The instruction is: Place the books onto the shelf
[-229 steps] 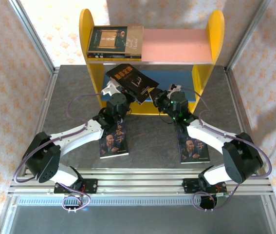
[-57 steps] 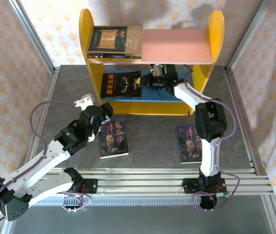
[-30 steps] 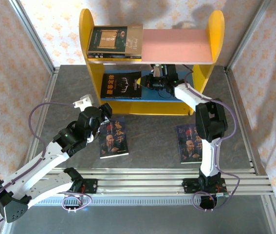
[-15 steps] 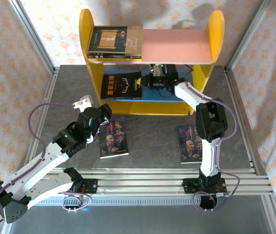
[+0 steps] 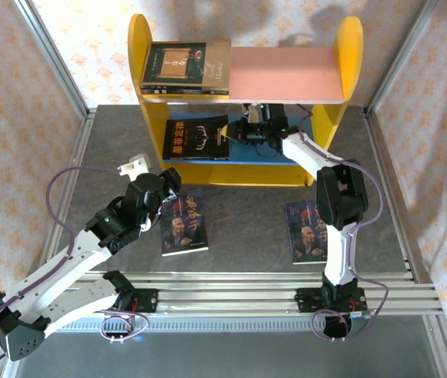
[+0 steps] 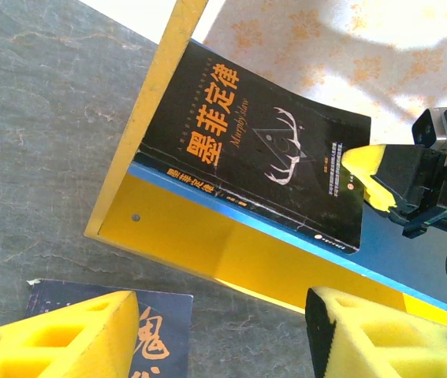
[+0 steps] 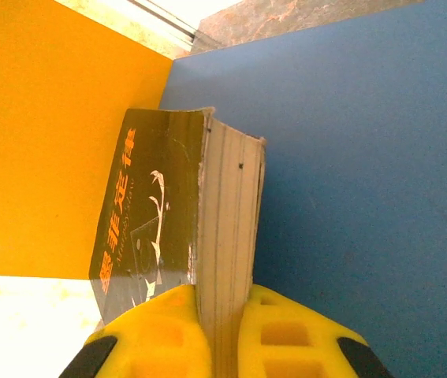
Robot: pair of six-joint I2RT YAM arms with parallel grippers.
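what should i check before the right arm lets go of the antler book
1. Right gripper shut on the antler book: ok.
2. Antler book over the blue lower board, inside the yellow side panel: ok.
3. Book lying fully flat on the board: cannot tell.
4. Left gripper open, above the table: ok.
5. All books shelved: not ok; the left bearded-man book and the right bearded-man book lie on the table.

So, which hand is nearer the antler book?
Right. The right hand grips the antler book by its edge; the left hand hovers apart, near a bearded-man book.
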